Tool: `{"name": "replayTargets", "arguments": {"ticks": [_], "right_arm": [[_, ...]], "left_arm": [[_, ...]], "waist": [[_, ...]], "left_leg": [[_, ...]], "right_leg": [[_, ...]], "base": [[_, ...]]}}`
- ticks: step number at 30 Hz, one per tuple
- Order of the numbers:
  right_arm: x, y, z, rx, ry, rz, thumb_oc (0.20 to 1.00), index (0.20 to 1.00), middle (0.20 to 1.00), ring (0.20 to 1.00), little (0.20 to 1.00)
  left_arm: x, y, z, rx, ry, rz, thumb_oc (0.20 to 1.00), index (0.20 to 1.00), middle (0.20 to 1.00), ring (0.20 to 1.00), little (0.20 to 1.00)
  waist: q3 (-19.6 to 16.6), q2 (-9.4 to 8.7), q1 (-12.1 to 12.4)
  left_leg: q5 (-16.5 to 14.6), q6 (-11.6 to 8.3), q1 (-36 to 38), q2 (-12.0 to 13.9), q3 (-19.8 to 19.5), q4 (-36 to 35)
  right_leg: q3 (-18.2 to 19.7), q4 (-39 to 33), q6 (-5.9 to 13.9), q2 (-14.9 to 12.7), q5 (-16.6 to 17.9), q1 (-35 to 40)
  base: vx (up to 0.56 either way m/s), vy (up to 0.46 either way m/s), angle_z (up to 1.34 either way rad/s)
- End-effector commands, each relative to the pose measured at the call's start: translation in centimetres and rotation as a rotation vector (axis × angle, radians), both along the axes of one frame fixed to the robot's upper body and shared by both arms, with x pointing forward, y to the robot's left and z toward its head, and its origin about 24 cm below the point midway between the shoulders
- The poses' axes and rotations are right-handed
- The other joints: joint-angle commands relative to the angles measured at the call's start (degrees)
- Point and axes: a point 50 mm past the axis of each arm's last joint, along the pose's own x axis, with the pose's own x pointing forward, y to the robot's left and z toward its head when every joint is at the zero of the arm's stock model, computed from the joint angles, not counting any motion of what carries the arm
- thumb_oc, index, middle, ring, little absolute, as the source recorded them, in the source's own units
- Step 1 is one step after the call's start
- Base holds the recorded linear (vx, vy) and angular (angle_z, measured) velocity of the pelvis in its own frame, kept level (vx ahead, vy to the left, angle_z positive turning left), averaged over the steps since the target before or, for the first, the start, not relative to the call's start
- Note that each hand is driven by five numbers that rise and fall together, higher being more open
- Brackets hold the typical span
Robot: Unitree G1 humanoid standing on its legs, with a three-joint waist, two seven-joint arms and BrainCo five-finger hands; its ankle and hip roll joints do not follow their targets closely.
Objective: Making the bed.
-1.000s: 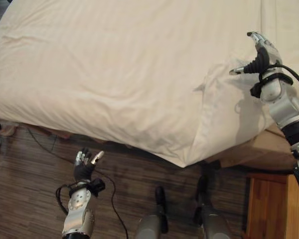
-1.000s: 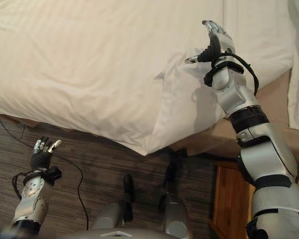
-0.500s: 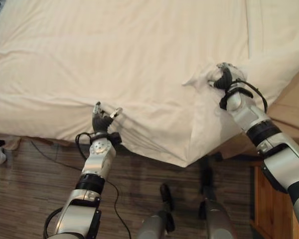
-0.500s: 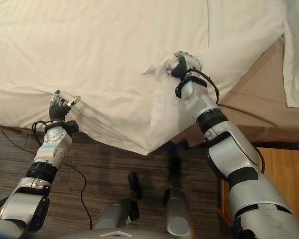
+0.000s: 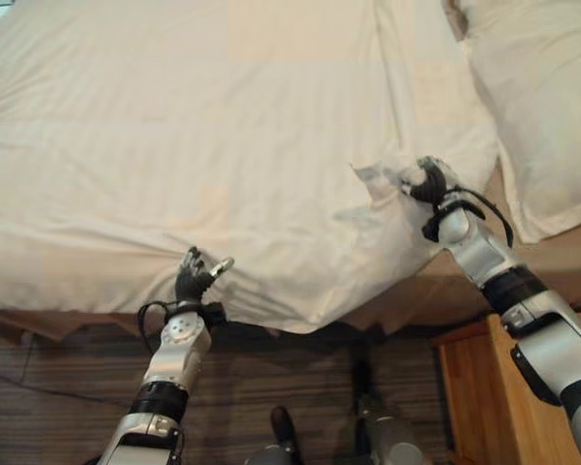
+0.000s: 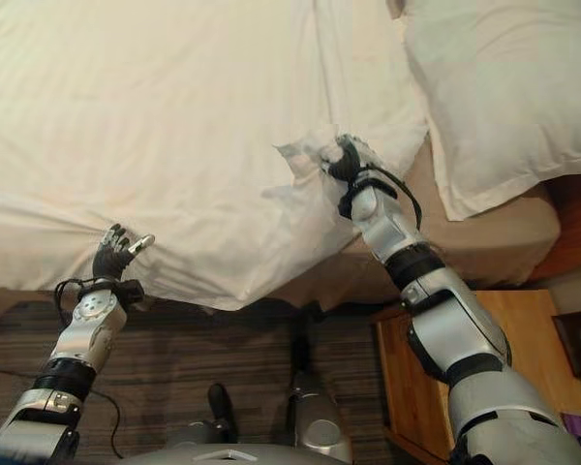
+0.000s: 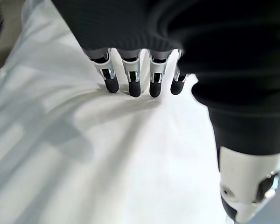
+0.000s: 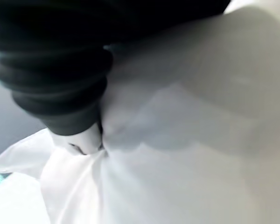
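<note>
Duvet spread white over the bed, seen from the left eye: near edge hanging toward the wooden floor, one corner bunched and lifted at the right hand. Fingers there curled into the cloth, a crumpled flap standing up just beside them on the side toward the other hand. Left hand raised at the hanging edge, fingers loosely spread with the thumb held apart, cloth just beyond the fingertips; contact cannot be told from here. Pillow lying past the right hand, well apart from its fingers, and a brown mattress edge bare under it. Wooden bedside cabinet down by the right forearm.

Right eye view: same layout, yet more of the pillow and of the cabinet top visible. Right hand again buried in the gathered corner. Left hand with thumb clearly parted from the fingers, nothing pinched between them.

Left wrist view: adds the close detail. Dark fingertips straight in a row and pressing down on the white cloth, folds fanning out from under them; thumb held off to the side, clear of the cloth.

Right wrist view: thumb sunk into a tight pinch of white cloth, creases radiating from that spot; remaining fingers hidden behind the fabric.
</note>
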Motion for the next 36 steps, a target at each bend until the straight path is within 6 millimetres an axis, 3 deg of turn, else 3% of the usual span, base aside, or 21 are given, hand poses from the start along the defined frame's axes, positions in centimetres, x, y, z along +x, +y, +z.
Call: {"name": "replayTargets", "arguments": {"ticks": [1,4,5,8,9,10,11,15,16,19,22,26,30,32,35,36], "right_arm": [[0.5,-2.4,3.5,-0.091,-0.108,-0.062,0.200,0.200,0.200,0.200,0.200],[-0.4,-4.5,0.3,-0.107,-0.027,-0.153,0.200,0.200,0.200,0.200,0.200],[-0.5,-5.3,-0.1,-0.127,-0.011,-0.180,0.200,0.200,0.200,0.200,0.200],[-1.2,-10.3,0.4,-0.247,0.017,-0.359,0.200,0.200,0.200,0.200,0.200],[-1.5,-11.9,0.8,-0.228,0.022,-0.423,1.000,1.000,1.000,1.000,1.000],[-2.7,-15.6,0.6,-0.158,0.064,-0.576,1.000,1.000,1.000,1.000,1.000],[-2.6,-15.6,0.6,-0.159,0.063,-0.576,1.000,1.000,1.000,1.000,1.000],[-5.1,-19.5,-1.2,-0.156,0.163,-0.777,1.000,1.000,1.000,1.000,1.000],[-5.1,-19.5,-1.2,-0.156,0.162,-0.778,1.000,1.000,1.000,1.000,1.000],[-7.5,-18.9,-6.4,0.074,0.170,-0.791,1.000,1.000,1.000,1.000,1.000],[-9.3,-19.8,-8.3,0.111,0.210,-0.847,1.000,1.000,1.000,1.000,1.000],[-12.5,-20.9,-11.8,0.103,0.371,-0.917,1.000,1.000,1.000,1.000,1.000],[-16.4,-21.1,-15.9,0.057,0.624,-0.958,1.000,1.000,1.000,1.000,1.000],[-20.2,-20.9,-19.0,0.061,0.804,-0.998,1.000,1.000,1.000,1.000,1.000],[-25.3,-21.0,-21.4,0.080,0.997,-1.073,1.000,1.000,1.000,1.000,1.000],[-26.1,-21.1,-21.6,0.096,1.012,-1.092,1.000,1.000,1.000,1.000,1.000]], "left_arm": [[1.5,-0.3,1.9,0.051,-0.053,-0.077,1.000,1.000,1.000,1.000,1.000],[1.2,-0.7,0.7,0.055,-0.002,-0.090,1.000,1.000,1.000,1.000,1.000],[1.1,-1.0,0.2,0.053,0.015,-0.099,1.000,1.000,1.000,1.000,1.000],[1.7,-2.4,-0.5,0.054,0.048,-0.140,1.000,1.000,1.000,1.000,1.000],[2.1,-2.6,-0.5,0.052,0.055,-0.142,1.000,1.000,1.000,1.000,1.000],[2.6,-3.7,-0.8,0.033,0.071,-0.161,1.000,1.000,1.000,1.000,1.000],[2.7,-3.8,-0.8,0.033,0.070,-0.161,1.000,1.000,1.000,1.000,1.000],[3.5,-6.3,-1.2,-0.014,0.087,-0.204,1.000,1.000,1.000,1.000,1.000],[3.5,-6.3,-1.2,-0.015,0.087,-0.205,1.000,1.000,1.000,1.000,1.000],[2.5,-10.6,-3.4,-0.071,0.148,-0.352,1.000,1.000,1.000,1.000,1.000],[1.9,-11.6,-4.1,-0.108,0.168,-0.376,1.000,1.000,1.000,1.000,1.000],[1.6,-12.2,-4.1,-0.141,0.157,-0.408,1.000,1.000,1.000,1.000,1.000],[1.7,-12.6,-3.7,-0.126,0.148,-0.446,1.000,1.000,1.000,1.000,1.000],[1.4,-12.3,-3.7,-0.118,0.150,-0.459,1.000,1.000,1.000,1.000,1.000],[0.5,-11.0,-4.3,-0.123,0.180,-0.452,1.000,1.000,1.000,1.000,1.000],[0.4,-10.6,-4.4,-0.129,0.178,-0.442,1.000,1.000,1.000,1.000,1.000]], "waist": [[-3.1,3.73,-1.0],[-2.7,5.07,-2.5],[-2.7,5.53,-2.8],[-1.3,7.95,-4.7],[-1.2,8.81,-5.3],[-0.8,10.92,-6.9],[-0.8,10.99,-6.9],[-0.7,13.81,-8.9],[-0.7,13.85,-8.8],[-1.1,15.85,-11.1],[-1.5,16.06,-11.3],[-1.8,14.77,-10.7],[-1.5,12.25,-9.6],[-1.6,10.19,-8.0],[-1.7,7.44,-6.2],[-1.8,6.74,-5.8]], "left_leg": [[-1.5,-1.99,2.5,2.0,2.4,0.4],[-1.9,-1.68,2.5,1.5,3.0,0.4],[-1.9,-1.56,2.4,1.2,3.3,0.4],[-1.6,-1.29,1.0,-0.2,3.8,0.4],[-1.6,-1.24,0.5,-0.5,4.1,0.4],[-1.4,-1.08,-0.9,-1.5,4.8,0.4],[-1.4,-1.07,-1.0,-1.5,4.9,0.4],[-1.1,-0.97,-3.7,-2.0,5.6,0.4],[-1.1,-0.96,-3.7,-2.0,5.6,0.4],[-2.0,-0.41,-4.2,-2.3,5.7,0.4],[-2.4,-0.18,-4.1,-2.4,5.7,0.4],[-3.0,0.10,-3.2,-2.4,5.9,0.4],[-2.8,-0.04,-2.1,-1.6,5.6,0.4],[-2.8,-0.15,-1.0,-0.8,5.4,0.4],[-2.8,-0.59,0.7,0.4,5.0,0.4],[-2.8,-0.72,1.1,0.7,4.8,0.4]], "right_leg": [[0.2,1.0,6.13,-4.5,-4.2,-0.5],[0.8,1.0,6.40,-4.7,-3.9,-1.0],[1.2,1.0,6.45,-4.8,-3.8,-1.4],[2.8,1.0,6.82,-5.7,-2.9,-4.0],[3.3,1.0,6.86,-5.9,-2.8,-4.8],[4.8,1.0,7.17,-6.5,-2.0,-7.1],[4.8,1.0,7.18,-6.5,-2.0,-7.2],[6.1,1.0,7.52,-6.8,-1.8,-10.0],[6.1,1.0,7.52,-6.7,-1.7,-10.0],[6.7,1.0,7.79,-6.7,-1.6,-10.4],[6.6,1.0,7.93,-6.9,-1.7,-10.4],[6.5,1.0,7.91,-6.7,-1.6,-9.9],[5.4,1.0,7.68,-6.5,-1.8,-8.3],[4.1,1.0,7.54,-6.1,-2.1,-6.6],[2.3,1.0,7.60,-5.7,-2.7,-4.0],[2.0,1.0,7.65,-5.6,-2.8,-3.5]], "base": [[-0.05,0.032,-0.36],[-0.05,0.032,-0.22],[-0.07,0.032,-0.04],[-0.10,0.063,-0.05],[-0.10,0.108,-0.05],[-0.06,0.075,-0.07],[-0.05,0.071,-0.17],[-0.02,0.005,-0.24],[0.03,-0.006,-0.03],[0.08,-0.007,0.02],[0.04,-0.006,0.00],[0.00,-0.004,0.01],[-0.01,-0.059,0.03],[0.01,-0.077,-0.02],[0.03,-0.061,-0.01],[0.08,-0.057,-0.08]]}}
